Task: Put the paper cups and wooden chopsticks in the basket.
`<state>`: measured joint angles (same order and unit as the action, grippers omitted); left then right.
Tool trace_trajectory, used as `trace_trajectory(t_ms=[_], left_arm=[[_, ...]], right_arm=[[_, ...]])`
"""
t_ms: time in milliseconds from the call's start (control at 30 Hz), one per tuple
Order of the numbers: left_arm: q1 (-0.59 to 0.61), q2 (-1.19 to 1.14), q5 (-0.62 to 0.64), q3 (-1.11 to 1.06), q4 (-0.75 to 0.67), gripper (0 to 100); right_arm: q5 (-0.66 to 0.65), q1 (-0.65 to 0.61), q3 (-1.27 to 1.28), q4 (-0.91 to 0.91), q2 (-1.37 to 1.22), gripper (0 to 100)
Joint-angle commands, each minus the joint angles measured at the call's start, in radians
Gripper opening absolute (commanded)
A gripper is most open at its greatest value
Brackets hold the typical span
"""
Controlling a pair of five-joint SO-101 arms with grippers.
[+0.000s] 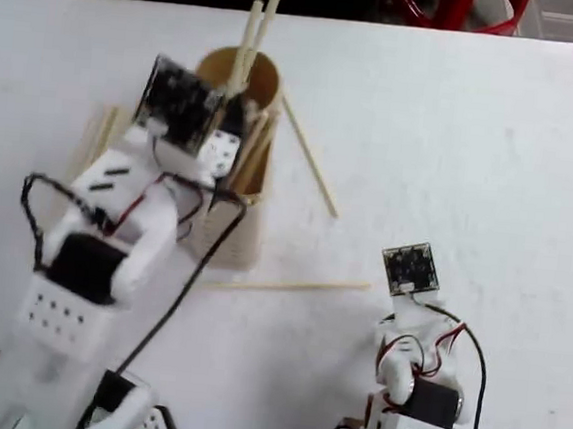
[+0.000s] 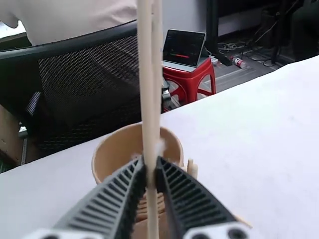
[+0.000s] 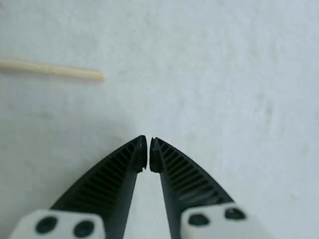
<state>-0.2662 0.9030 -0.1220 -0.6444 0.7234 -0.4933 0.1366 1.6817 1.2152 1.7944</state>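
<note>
Your left claw (image 2: 150, 165) is clenched on a pair of sticks (image 2: 149, 74) over the cup (image 2: 112, 152); your right claw (image 3: 148, 148) is closed on nothing.

On the white table (image 1: 494, 142), your left arm (image 1: 114, 230) reaches over the tan cup, which stands upright toward the far side of the table, just left of the middle. The held pair points straight up above the cup's mouth, pinched between both fingers. Leaning sticks (image 1: 254, 153) rest in the basket in front of the cup. A slanted stick (image 1: 309, 158) lies just right of the cup, and whether it touches the cup you cannot tell. A flat stick (image 1: 285, 285) lies in front of the cup, its end near your right claw, which hangs low over bare table. A few side sticks (image 1: 98, 136) lie on the table left of your left arm.
</note>
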Motion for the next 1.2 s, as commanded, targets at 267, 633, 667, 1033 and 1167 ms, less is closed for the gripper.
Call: trace_trajectory(t_ms=[267,633,667,1033,1167], left_arm=[[0.074,0.248,-0.009,-0.144,0.006,13],[0.44,0.217,-0.008,0.066,0.178,12],[0.47,0.2,-0.008,0.074,0.203,13],[0.401,0.153,-0.233,0.256,0.491,12],[0.533,0.027,-0.232,0.18,0.47,12]], right_arm=[[-0.009,0.01,0.009,0.002,0.007,2.4],[-0.009,0.01,0.009,0.002,0.007,2.4],[-0.009,0.01,0.009,0.002,0.007,2.4],[-0.009,0.01,0.009,0.002,0.007,2.4],[-0.009,0.01,0.009,0.002,0.007,2.4]])
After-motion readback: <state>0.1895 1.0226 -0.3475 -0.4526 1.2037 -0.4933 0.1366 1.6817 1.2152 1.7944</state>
